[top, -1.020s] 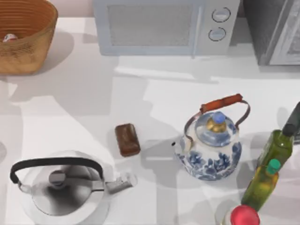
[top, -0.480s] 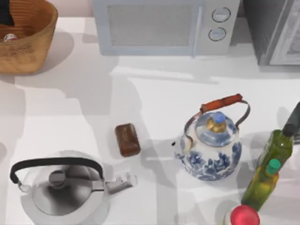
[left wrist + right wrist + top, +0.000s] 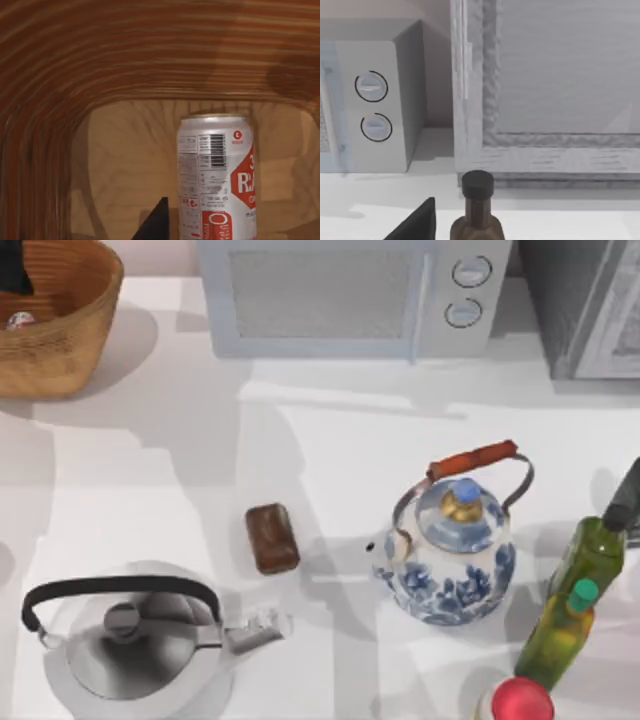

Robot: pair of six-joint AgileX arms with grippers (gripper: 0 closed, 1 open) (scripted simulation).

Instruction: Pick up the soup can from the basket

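Reaching into the basket, can not yet lifted.
One soup can (image 3: 216, 177) lies on its side on the floor of the one basket (image 3: 70, 330) at the tabletop's far left; the left gripper (image 3: 12, 270) is inside, finger gap impossible to tell. Also: two kettles, one brown block (image 3: 272, 537), bottles, one microwave (image 3: 350, 295).

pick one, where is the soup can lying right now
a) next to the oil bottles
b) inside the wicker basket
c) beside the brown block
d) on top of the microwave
b: the left wrist view shows the soup can lying on its side on the floor of the basket, its woven wall curving around it.
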